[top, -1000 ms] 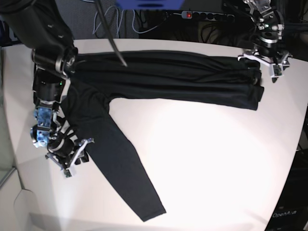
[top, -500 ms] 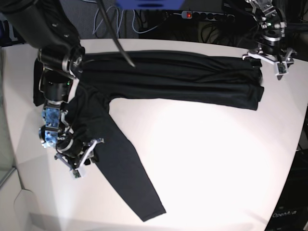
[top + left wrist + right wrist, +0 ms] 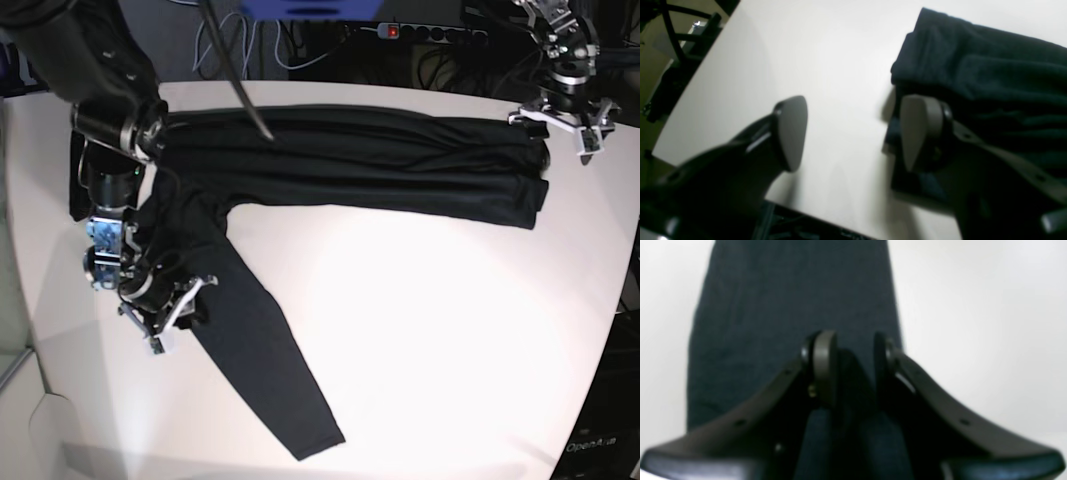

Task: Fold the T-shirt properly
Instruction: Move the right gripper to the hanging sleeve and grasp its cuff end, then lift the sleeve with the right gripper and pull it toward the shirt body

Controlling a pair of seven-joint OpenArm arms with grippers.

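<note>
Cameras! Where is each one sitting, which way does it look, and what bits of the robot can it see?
Base view: high above the white table, looking down at the whole T-shirt and both arms.
Left wrist view: on the left arm, looking past its part-open fingers at the shirt's folded end and the table edge.
Right wrist view: on the right arm, looking past its fingers along the sleeve; whether they grip it is unclear.
Shared: all three show the black shirt on the white table.
</note>
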